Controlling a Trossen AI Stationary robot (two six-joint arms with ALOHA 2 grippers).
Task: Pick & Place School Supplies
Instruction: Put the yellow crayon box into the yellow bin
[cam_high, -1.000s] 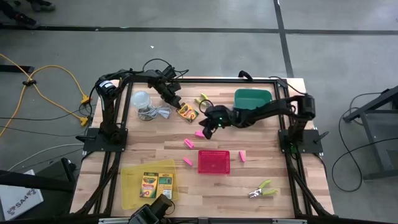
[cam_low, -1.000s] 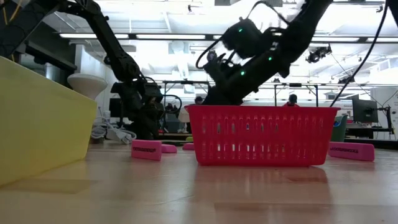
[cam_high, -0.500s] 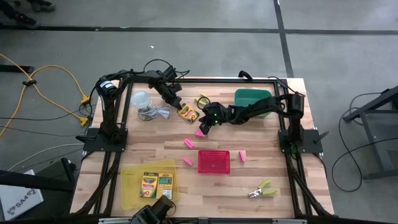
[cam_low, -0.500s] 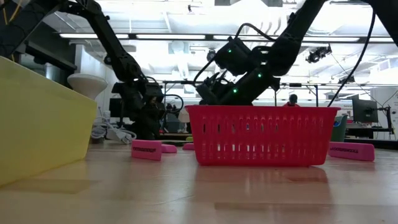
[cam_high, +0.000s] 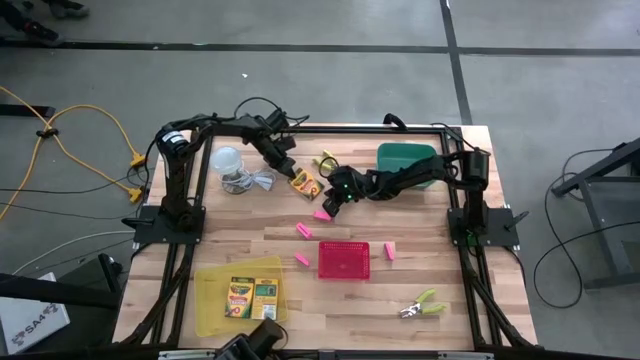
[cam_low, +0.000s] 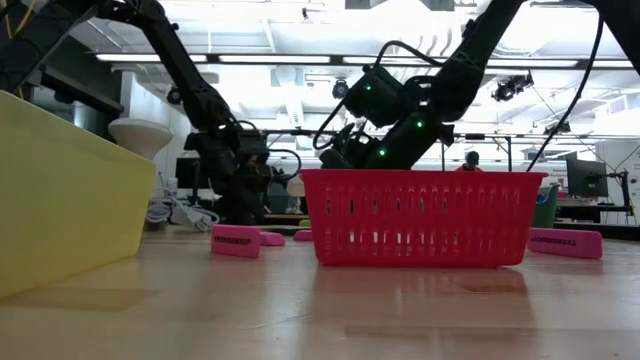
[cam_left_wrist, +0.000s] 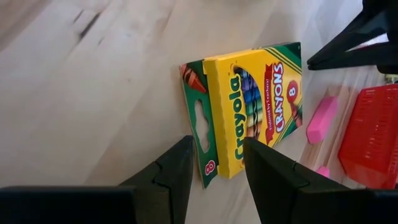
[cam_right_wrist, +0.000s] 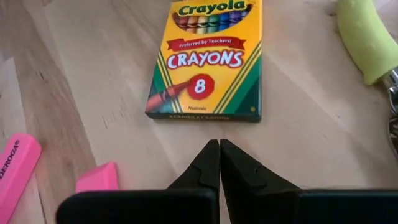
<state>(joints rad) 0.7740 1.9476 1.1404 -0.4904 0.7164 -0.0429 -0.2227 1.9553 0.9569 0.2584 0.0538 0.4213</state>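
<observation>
A yellow-and-green crayon box (cam_high: 303, 182) (cam_right_wrist: 208, 62) lies flat on the table's far middle. My left gripper (cam_high: 293, 172) (cam_left_wrist: 217, 165) is part open at its flap end. My right gripper (cam_high: 331, 199) (cam_right_wrist: 219, 146) is shut, its tips low over the wood just short of the box's other end and touching nothing. Pink erasers (cam_high: 322, 214) (cam_right_wrist: 96, 177) lie beside it. Green-handled scissors (cam_high: 327, 160) (cam_right_wrist: 367, 37) lie just beyond the box, and a second pair (cam_high: 420, 303) lies near the front right. My left gripper has its two fingers parted at the crayon box's flap end (cam_left_wrist: 211, 168). The fingers (cam_left_wrist: 180, 165) slant down from the table's far left toward the box. The box lies flat on the wood.
A red mesh basket (cam_high: 344, 259) stands at the middle. A yellow tray (cam_high: 215, 300) at the front left holds two crayon boxes, and a green tray (cam_high: 405, 160) stands at the far right. A white round object with coiled cable (cam_high: 230, 165) lies far left. More erasers (cam_high: 390, 250) lie around the basket.
My right gripper has come down toward the table and tipped, ending close to the crayon box's end. It has stayed shut.
</observation>
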